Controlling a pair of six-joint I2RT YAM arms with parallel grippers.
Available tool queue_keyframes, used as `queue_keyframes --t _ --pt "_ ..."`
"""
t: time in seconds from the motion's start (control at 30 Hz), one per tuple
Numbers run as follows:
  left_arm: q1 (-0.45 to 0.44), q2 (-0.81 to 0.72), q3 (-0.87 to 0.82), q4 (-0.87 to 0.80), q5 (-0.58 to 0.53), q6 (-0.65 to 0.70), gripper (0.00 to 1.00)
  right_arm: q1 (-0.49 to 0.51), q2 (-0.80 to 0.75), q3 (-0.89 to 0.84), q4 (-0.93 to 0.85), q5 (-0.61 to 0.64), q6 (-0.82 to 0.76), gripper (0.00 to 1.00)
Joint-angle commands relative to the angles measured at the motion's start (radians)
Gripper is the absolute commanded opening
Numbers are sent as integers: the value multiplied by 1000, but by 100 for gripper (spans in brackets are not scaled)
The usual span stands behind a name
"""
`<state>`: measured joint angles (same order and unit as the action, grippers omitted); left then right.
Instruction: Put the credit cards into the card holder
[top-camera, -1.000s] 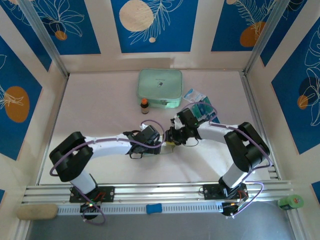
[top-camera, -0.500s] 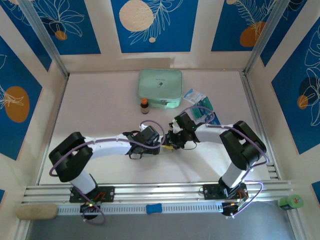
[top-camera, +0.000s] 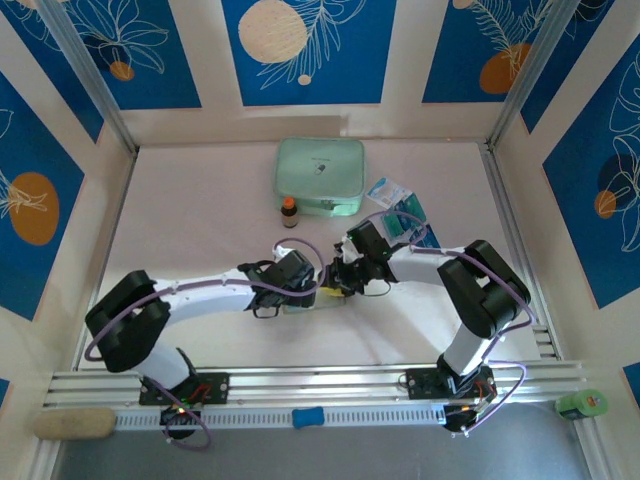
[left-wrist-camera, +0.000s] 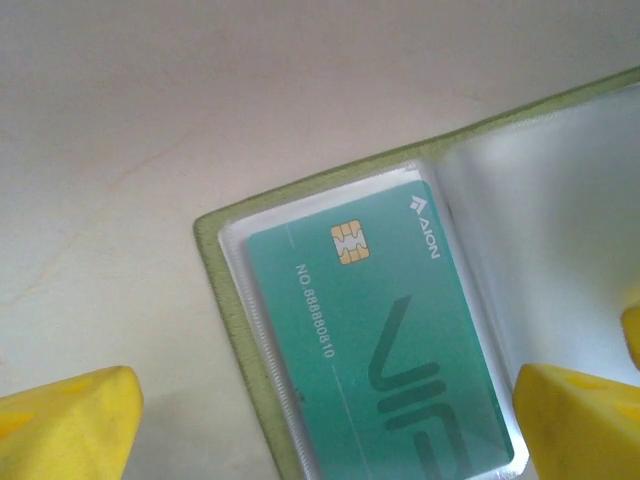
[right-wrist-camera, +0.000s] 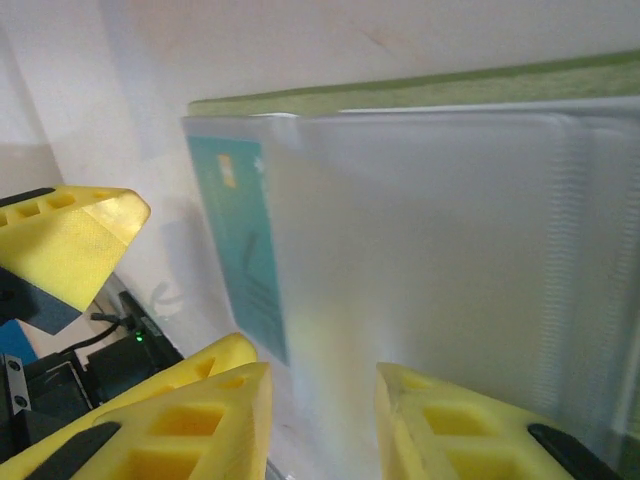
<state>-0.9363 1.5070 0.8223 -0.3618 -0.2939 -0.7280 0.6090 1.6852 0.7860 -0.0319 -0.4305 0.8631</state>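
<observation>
At the near edge of the table (top-camera: 200, 220) both arms reach fwd and meet at its centre, wrists almost touching. L gripper (left-wrist-camera: 325, 420) hovers over the holder (left-wrist-camera: 212, 250), jaws wide open, nothing between them; yellow tips sit either side of the pocket, clear of it. Holder lies opened flat, olive rim up, w/ a teal card (left-wrist-camera: 390, 340) fully seated in the left clear pocket: gold chip toward the rim, pale print, "VIP" in darker teal. Right half of the holder is glare-white, contents unreadable.

R gripper (right-wrist-camera: 325, 415) is at the holder's opposite side, jaws narrowed to a small gap. A frosted clear pocket leaf (right-wrist-camera: 420, 250) stands up in front of it and runs down into that gap; can't tell whether the jaws actually pinch it. The teal card shows behind the leaf's left edge, and an L fingertip (right-wrist-camera: 70, 240) beside that.

Farther back, right of centre, the loose cards (top-camera: 408, 215) lie partly under the R arm, w/ a clear packet (top-camera: 385, 190) just beyond them. A small bottle (top-camera: 289, 211) stands upright just in front of a mint case (top-camera: 320, 176) near the back wall.
</observation>
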Motion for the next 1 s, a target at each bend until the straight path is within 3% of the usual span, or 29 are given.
queue_keyframes --t 0.0,0.23,0.5,0.97 --pt "-10 -78 9 25 -1 -4 96 15 12 28 33 -47 35 33" --pt "-1 -203 -32 -24 -64 -10 98 41 14 67 31 -58 54 33" --pt "35 -343 -114 -57 -97 -28 99 89 62 169 -36 -31 40 46" --pt "82 -415 -170 -60 -89 -28 100 132 198 289 -64 -21 39 47"
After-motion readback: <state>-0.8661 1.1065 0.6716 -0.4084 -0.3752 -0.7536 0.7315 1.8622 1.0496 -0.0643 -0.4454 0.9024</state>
